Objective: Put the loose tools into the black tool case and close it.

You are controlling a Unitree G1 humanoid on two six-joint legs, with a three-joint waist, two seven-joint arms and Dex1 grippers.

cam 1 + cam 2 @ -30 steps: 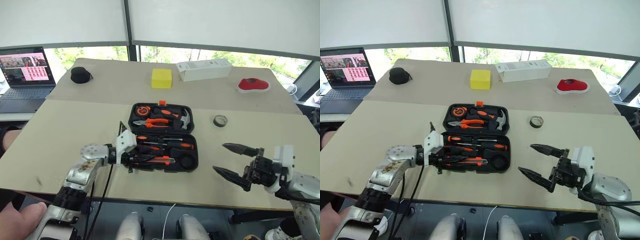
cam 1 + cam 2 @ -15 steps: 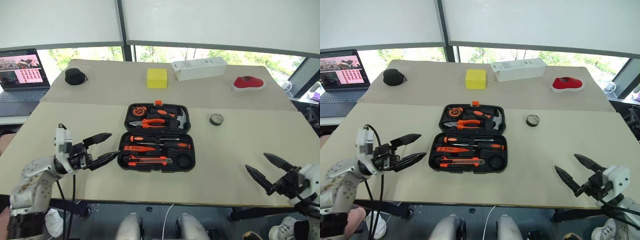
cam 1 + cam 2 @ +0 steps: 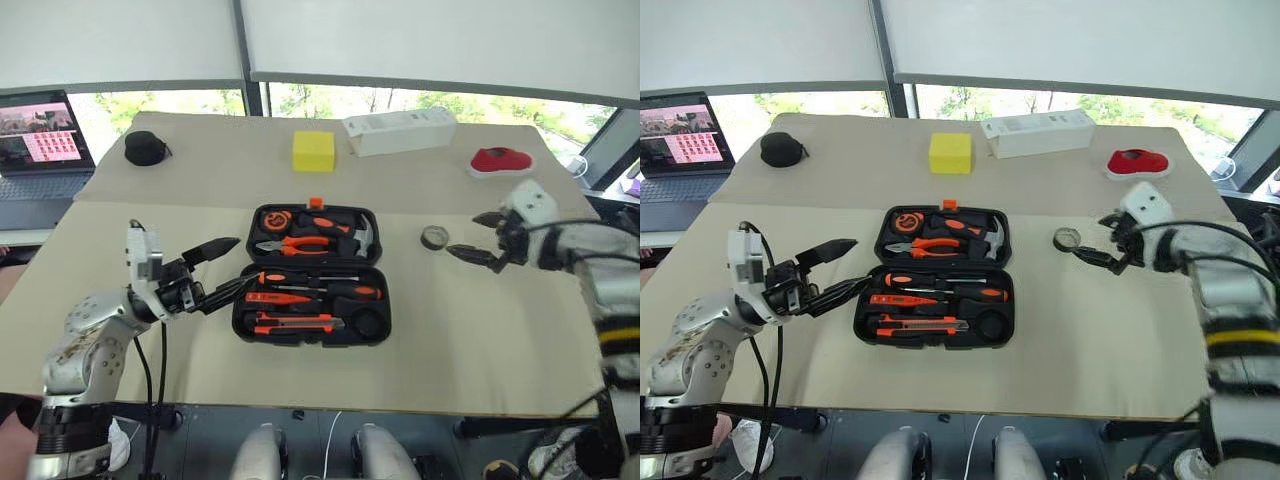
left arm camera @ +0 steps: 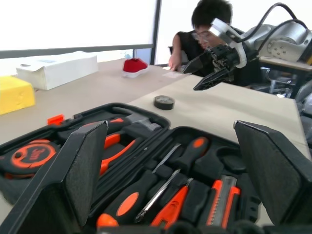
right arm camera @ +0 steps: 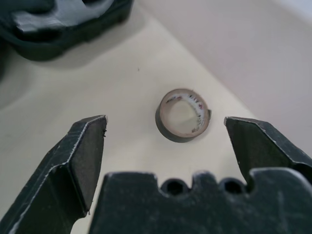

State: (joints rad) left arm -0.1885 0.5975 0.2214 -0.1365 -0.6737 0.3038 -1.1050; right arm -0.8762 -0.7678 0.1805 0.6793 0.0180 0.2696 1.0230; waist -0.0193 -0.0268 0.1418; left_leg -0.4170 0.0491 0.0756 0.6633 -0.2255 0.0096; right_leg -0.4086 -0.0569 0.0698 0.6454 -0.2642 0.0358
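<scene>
A: What are the jaws doing relative to the rounded black plastic tool case [image 3: 313, 275]?

B: The case is lying open on the beige table [image 3: 480, 330], and both sets of jaws are standing spread wide, grasping nothing. The left gripper [image 3: 226, 267] is hovering just beside the case's left edge, fingers pointing toward it. The right gripper [image 3: 480, 236] is hanging to the case's right, its fingers flanking the small dark tape roll [image 3: 434, 237] without touching it; in the right wrist view the roll [image 5: 183, 115] is lying flat between the spread fingertips [image 5: 85, 146].

A: And the tools?

B: Two orange-and-black-handled screwdrivers [image 3: 330, 284], a small all-orange screwdriver [image 3: 280, 297] and an orange-black utility knife [image 3: 300, 321] are sitting in the case's near half. Orange-handled pliers [image 3: 305, 243], a hammer [image 3: 362, 236] and a tape measure [image 3: 285, 220] are occupying the far half.

A: Any legible writing?

B: Markings on the tape measure and the roll's inner core are showing, but are too small to read.
</scene>
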